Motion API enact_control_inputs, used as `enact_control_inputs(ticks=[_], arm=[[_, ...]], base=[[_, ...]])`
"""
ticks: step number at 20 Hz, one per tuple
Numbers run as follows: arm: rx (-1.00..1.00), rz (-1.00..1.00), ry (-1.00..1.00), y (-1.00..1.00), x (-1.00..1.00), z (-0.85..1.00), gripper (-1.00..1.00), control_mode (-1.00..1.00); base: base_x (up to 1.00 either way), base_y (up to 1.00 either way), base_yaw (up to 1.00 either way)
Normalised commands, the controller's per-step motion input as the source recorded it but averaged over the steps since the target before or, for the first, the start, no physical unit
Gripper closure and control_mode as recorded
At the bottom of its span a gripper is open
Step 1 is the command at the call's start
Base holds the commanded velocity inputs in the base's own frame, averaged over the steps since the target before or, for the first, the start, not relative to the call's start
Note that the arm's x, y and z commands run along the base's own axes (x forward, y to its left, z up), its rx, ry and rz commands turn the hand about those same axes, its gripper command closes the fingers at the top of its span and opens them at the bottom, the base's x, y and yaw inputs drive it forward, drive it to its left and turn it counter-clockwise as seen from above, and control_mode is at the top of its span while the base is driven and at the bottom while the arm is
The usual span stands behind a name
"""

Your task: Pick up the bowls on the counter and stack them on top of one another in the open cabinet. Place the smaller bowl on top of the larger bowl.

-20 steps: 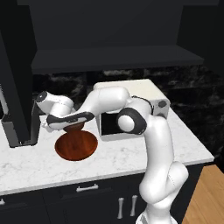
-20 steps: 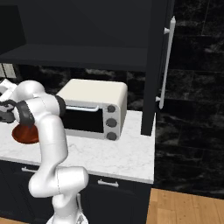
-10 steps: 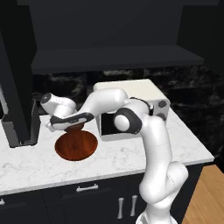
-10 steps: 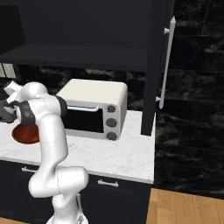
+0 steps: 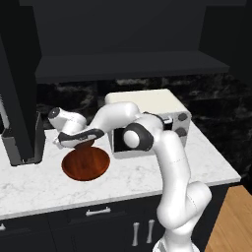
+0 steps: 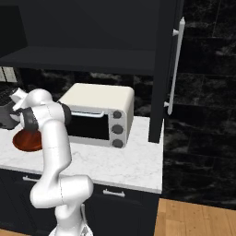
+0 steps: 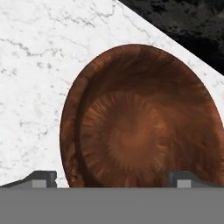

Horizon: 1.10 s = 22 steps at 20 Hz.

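Gripper point(image 7: 111, 179) spread wide, empty, hovering over smaller bowl point(image 5: 85, 164). Bowl flat on counter point(image 5: 147, 172), left of toaster oven point(image 5: 147, 118).

The larger bowl point(image 5: 85, 164) point(image 7: 140, 122) — wide, shallow, reddish-brown, grain visible — sits upright on the white marble counter point(image 5: 147, 172).

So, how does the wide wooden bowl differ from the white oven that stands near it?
The larger bowl is round and reddish-brown with visible grain, while the toaster oven is box-shaped and cream-white with a dark door. The larger bowl is low and shallow; the toaster oven stands much taller. The larger bowl lies nearer the front edge, and the toaster oven sits further back. Both rest on the white marble counter.
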Motion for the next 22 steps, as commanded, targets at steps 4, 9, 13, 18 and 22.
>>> enact_control_inputs(ticks=[4,9,13,18,22], arm=[[0.0,0.0,0.0,0.0,0.28,-0.1,-1.0,-1.0],[0.0,0.0,0.0,0.0,0.25,-0.13,-1.0,-1.0],[0.0,0.0,0.0,0.0,0.07,-0.19,1.0,-1.0],[0.0,0.0,0.01,0.0,0.0,-0.08,1.0,-1.0],[-0.01,0.0,0.03,0.14,-0.01,0.02,1.0,-1.0]], base=[[0.0,0.0,0.0],[0.0,0.0,0.0],[0.0,0.0,0.0],[0.0,0.0,0.0],[0.0,0.0,0.0]])
